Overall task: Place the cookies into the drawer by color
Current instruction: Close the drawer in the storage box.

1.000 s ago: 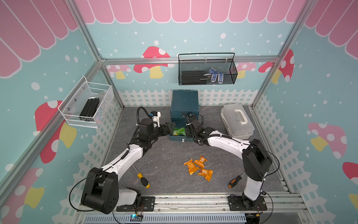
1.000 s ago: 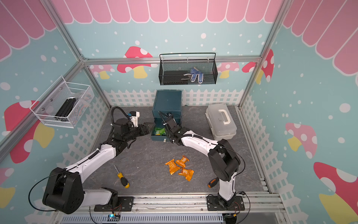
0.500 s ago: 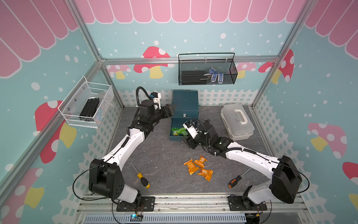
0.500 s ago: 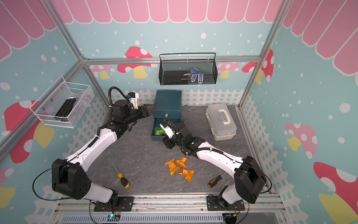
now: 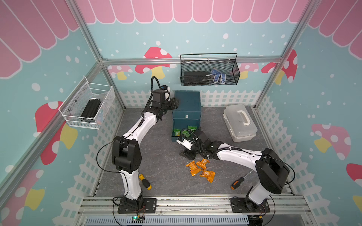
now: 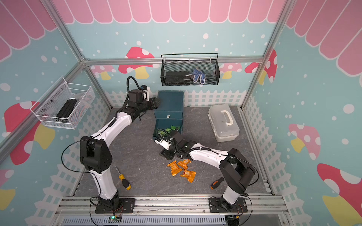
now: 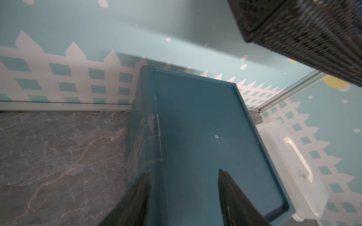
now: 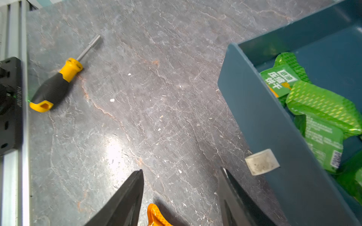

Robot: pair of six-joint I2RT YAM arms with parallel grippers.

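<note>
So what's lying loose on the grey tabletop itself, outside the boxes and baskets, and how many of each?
Orange packets: 3
Screwdrivers: 2, one yellow-handled, one orange-handled
Total: 5

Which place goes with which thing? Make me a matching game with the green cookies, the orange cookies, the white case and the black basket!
Things
1. green cookies
2. orange cookies
3. white case
4. black basket

Places
A. hanging on the back wall
B. inside the open drawer
C. lying loose on the table
D. standing on the table, handle up

Pairs: 1-B, 2-C, 3-D, 4-A
</note>
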